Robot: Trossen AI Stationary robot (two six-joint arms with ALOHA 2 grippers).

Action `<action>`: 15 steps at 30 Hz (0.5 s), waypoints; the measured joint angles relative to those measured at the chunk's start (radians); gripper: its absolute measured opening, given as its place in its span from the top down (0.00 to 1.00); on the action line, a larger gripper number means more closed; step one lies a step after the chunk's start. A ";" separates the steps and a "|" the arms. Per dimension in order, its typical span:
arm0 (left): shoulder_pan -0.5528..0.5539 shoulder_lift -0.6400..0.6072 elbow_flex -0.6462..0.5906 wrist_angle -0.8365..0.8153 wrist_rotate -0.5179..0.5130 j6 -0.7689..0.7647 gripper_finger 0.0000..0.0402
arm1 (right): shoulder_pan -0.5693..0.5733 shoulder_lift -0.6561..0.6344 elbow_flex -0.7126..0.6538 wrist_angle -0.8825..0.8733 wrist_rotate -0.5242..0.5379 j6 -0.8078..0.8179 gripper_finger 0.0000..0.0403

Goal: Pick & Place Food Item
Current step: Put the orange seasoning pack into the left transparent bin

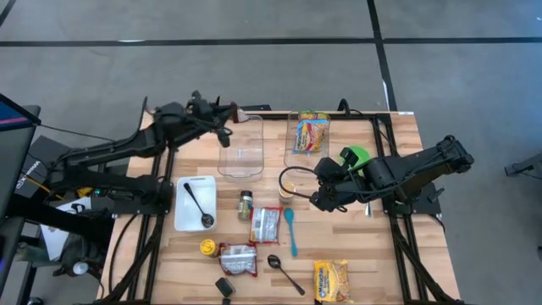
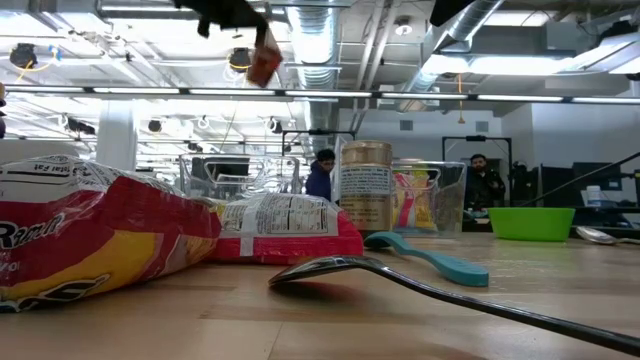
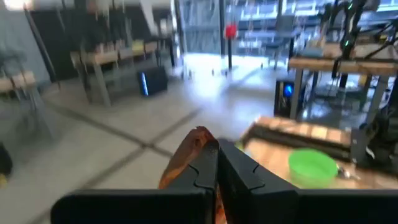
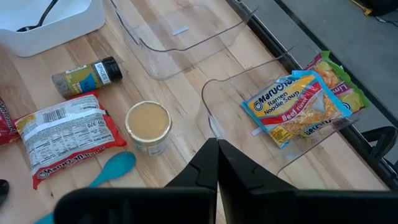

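My left gripper (image 1: 230, 113) is raised over the table's far left, shut on a small orange-brown food packet (image 3: 191, 154), which also shows high up in the low view (image 2: 264, 60). It hovers just beyond the far end of an empty clear bin (image 1: 241, 146). A second clear bin (image 1: 309, 135) next to it holds ramen packets (image 4: 300, 104). My right gripper (image 1: 312, 188) waits shut above the table's middle, beside a tan-lidded cup (image 4: 148, 123). My left gripper pinches the orange-brown packet between its two fingers (image 3: 231, 167), which reach out level. One end of the packet (image 3: 198, 138) sticks out past the fingertips. The packet is lifted clear, high above the table, and hangs tilted below the fingers in the low view.
A white tray (image 1: 179, 212) with a black spoon stands left of centre. A spice jar (image 1: 245, 203), ramen packets (image 1: 265, 224) (image 1: 330, 280), a teal spoon (image 1: 290, 230) and a black spoon (image 1: 284, 271) lie in the near half. A green bowl (image 1: 356, 155) sits at the right.
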 joint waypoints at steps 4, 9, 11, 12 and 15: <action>0.056 0.047 0.000 -0.081 0.072 -0.110 1.00 | 0.000 0.000 0.000 0.000 0.000 0.000 1.00; 0.113 0.111 0.000 -0.163 0.165 -0.219 1.00 | 0.000 0.000 0.000 0.000 0.000 -0.008 1.00; 0.133 0.135 0.000 -0.190 0.193 -0.251 1.00 | 0.000 0.000 0.000 0.000 0.000 -0.008 1.00; 0.144 0.148 0.000 -0.202 0.205 -0.263 1.00 | 0.000 0.000 0.000 0.000 0.000 -0.008 1.00; 0.175 0.187 0.000 -0.231 0.230 -0.299 1.00 | 0.000 0.000 0.000 0.000 0.000 -0.008 1.00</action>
